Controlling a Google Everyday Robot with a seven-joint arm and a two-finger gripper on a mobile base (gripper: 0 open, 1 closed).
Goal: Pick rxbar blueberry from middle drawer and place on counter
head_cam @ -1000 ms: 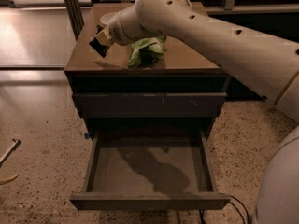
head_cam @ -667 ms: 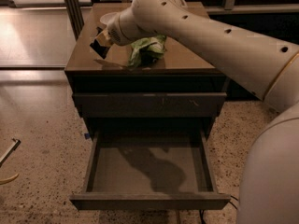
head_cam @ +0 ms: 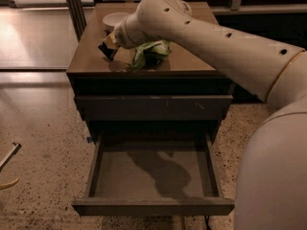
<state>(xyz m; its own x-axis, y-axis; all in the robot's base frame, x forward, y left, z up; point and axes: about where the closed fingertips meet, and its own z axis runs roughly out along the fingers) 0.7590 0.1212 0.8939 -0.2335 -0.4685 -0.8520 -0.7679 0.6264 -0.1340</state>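
My gripper (head_cam: 107,48) is over the left part of the tan-brown counter (head_cam: 91,61), just above its surface. It is starting to open around the rxbar blueberry (head_cam: 104,51), a small dark flat bar that sticks out at the fingertips and hangs close over the counter top. The middle drawer (head_cam: 152,172) is pulled fully open below and its flat floor is bare, with only the arm's shadow on it. My white arm reaches in from the right across the counter.
A green and white snack bag (head_cam: 149,54) lies on the counter right of the gripper. A white bowl (head_cam: 114,19) stands behind the gripper at the back left. The top drawer front (head_cam: 153,107) is closed. A speckled floor surrounds the cabinet.
The gripper with the bar has sunk slightly toward the counter top. The drawer, bag and bowl have not moved.
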